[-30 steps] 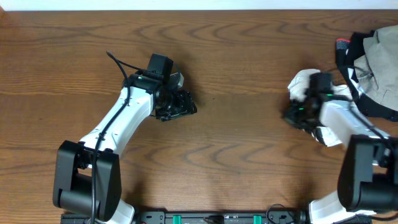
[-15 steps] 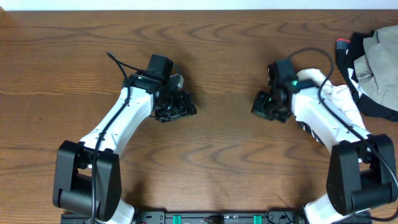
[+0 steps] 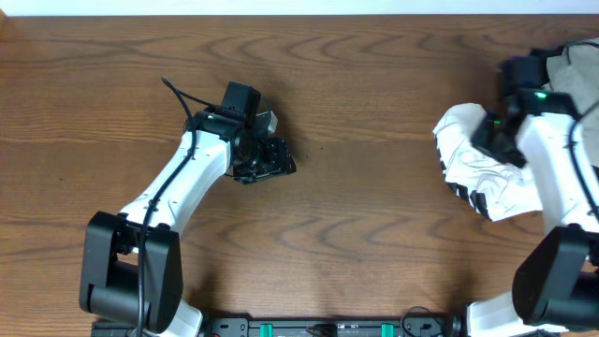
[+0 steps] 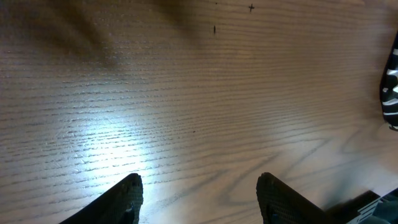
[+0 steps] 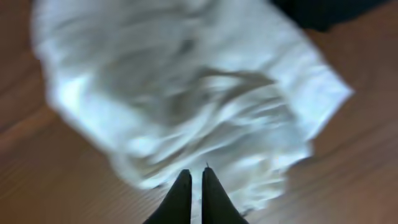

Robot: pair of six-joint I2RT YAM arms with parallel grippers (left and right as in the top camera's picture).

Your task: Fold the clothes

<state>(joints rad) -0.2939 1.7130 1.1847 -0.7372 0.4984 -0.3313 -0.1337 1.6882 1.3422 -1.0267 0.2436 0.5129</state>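
Observation:
The clothes [image 3: 473,164] lie as a small white bundle at the right of the table, with black stripes along its lower left edge. My right gripper [image 3: 489,134] hovers over the bundle's upper right part. In the right wrist view its fingers [image 5: 194,178] are shut together above the blurred white cloth [image 5: 186,93], with nothing seen between them. My left gripper [image 3: 278,159] sits left of centre, open and empty over bare wood [image 4: 199,186]. A striped edge of the clothes [image 4: 390,93] shows at the right border of the left wrist view.
A pile of other garments [image 3: 571,94], beige on dark cloth with a red tag, lies at the table's far right edge, right beside the right arm. The wooden table [image 3: 356,215] stretches between the two arms.
My right arm swung left toward the table's middle, then back right and further back, uncovering the white bundle. The left arm has not moved.

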